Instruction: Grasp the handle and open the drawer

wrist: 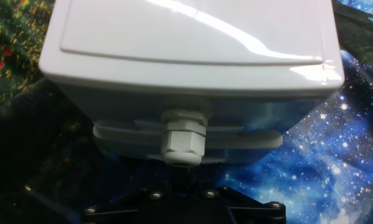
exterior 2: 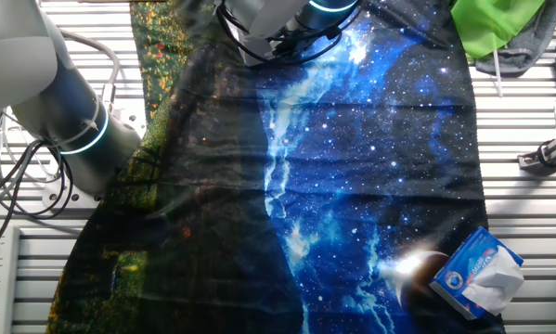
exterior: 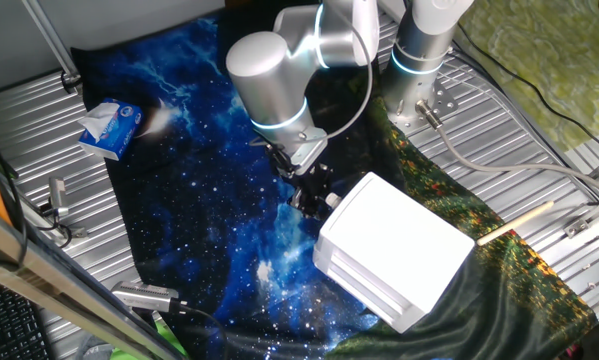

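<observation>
The white boxy drawer unit (exterior: 394, 250) stands on the starry cloth right of centre and fills the hand view (wrist: 192, 37). The small white knob handle (wrist: 184, 138) sticks out of its front face towards me, on the flat drawer tier (wrist: 251, 139). My gripper (exterior: 314, 198) is right against the unit's left front face in the fixed view. In the hand view only its black body (wrist: 183, 204) shows, just below the knob. The fingers are hidden in the dark, so I cannot tell whether they are open or shut. The unit is out of the other fixed view.
A blue tissue pack (exterior: 109, 125) lies at the cloth's far left, and it also shows in the other fixed view (exterior 2: 477, 274). A wooden stick (exterior: 514, 222) lies right of the unit. Metal tools (exterior: 144, 295) sit at the front left. Green fabric (exterior 2: 496, 23) is at a corner.
</observation>
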`<state>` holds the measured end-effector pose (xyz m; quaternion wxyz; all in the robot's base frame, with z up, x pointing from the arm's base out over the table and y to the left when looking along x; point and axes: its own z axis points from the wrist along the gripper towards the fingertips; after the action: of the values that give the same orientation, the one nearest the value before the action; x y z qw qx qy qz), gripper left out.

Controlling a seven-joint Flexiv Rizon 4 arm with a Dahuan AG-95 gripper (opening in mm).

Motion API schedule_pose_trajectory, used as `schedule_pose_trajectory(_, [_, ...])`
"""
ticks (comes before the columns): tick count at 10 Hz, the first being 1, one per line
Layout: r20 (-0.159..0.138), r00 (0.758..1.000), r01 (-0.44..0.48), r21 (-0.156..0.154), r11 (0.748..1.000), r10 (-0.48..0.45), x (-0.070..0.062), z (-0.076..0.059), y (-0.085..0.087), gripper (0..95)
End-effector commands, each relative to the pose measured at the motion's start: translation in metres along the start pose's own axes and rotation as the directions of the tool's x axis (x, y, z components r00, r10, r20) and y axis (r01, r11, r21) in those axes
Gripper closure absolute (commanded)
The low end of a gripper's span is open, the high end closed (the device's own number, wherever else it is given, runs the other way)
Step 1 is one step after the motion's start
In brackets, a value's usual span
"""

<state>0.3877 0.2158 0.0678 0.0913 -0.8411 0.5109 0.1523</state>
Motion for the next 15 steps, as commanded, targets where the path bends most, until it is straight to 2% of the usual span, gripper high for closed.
schedule_pose_trajectory(1, [-0.009,1.000,-0.001,-0.005,1.000,0.001,0.0018,-0.0031,0.0016,95.0])
schedule_pose_trajectory(3, [-0.026,1.000,-0.005,-0.009,1.000,0.005,0.0026,-0.0018,0.0018,95.0])
schedule_pose_trajectory(7, [-0.042,0.999,-0.002,-0.015,1.000,0.002,0.0047,-0.0037,0.0042,95.0])
schedule_pose_trajectory(12, [-0.051,0.999,0.002,-0.011,1.000,-0.002,0.0078,-0.0019,0.0054,95.0])
schedule_pose_trajectory(15, [-0.054,0.998,0.010,-0.015,1.000,-0.011,0.0094,-0.0063,0.0054,95.0])
